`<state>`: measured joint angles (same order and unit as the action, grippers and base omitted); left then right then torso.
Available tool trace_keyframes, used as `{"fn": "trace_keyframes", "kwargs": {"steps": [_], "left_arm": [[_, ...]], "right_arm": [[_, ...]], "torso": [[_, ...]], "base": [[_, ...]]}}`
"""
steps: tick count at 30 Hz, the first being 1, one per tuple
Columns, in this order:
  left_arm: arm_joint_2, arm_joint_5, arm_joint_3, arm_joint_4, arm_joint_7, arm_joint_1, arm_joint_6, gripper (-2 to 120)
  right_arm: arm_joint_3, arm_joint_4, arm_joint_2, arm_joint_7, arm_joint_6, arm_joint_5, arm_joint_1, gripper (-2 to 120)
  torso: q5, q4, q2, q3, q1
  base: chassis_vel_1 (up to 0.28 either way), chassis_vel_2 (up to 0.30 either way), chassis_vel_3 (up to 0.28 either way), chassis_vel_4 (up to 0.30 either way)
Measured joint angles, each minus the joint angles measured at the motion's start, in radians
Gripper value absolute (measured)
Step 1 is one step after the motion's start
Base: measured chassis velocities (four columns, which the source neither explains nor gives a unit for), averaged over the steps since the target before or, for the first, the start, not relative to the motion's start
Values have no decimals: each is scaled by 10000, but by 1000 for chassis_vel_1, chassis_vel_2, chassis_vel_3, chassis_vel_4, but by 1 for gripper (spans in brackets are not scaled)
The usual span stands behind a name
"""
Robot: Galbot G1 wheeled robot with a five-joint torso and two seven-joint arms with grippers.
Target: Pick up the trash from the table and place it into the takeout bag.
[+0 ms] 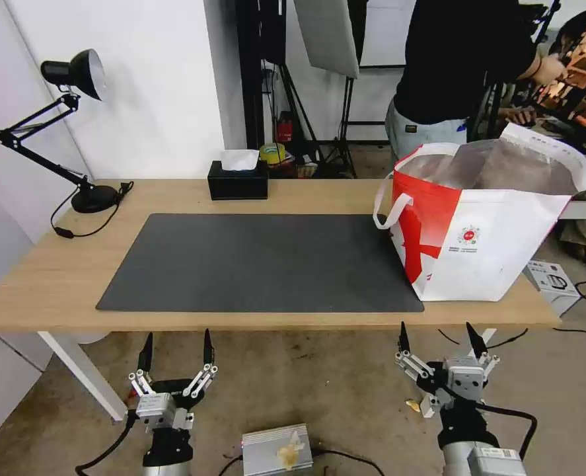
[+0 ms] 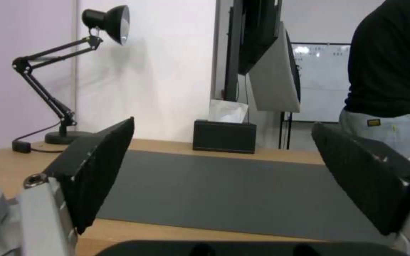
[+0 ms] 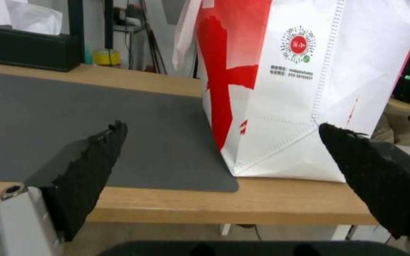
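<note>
Both tools are held low in front of the desk's (image 1: 61, 277) near edge, fingers spread wide and nothing gripped: the left tool (image 1: 175, 346) below the near left corner of the dark grey mat (image 1: 259, 261), the right tool (image 1: 439, 338) below the takeout bag (image 1: 484, 225). The takeout bag is stood upright at the desk's right end, mouth open, its base partly on the mat. A black tissue box (image 1: 237, 180) and a black desk lamp (image 1: 68, 125) are placed along the far edge.
</note>
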<state>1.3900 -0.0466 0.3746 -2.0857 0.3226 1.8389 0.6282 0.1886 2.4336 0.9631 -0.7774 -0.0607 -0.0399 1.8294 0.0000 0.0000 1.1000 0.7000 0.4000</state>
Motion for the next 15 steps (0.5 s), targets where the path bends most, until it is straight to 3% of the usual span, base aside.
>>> {"fn": "trace_keyframes", "kwargs": {"steps": [15], "left_arm": [[0, 0, 0, 0, 0, 0, 0, 100]], "right_arm": [[0, 0, 0, 0, 0, 0, 0, 100]], "torso": [[0, 0, 0, 0, 0]], "base": [[0, 0, 0, 0]]}}
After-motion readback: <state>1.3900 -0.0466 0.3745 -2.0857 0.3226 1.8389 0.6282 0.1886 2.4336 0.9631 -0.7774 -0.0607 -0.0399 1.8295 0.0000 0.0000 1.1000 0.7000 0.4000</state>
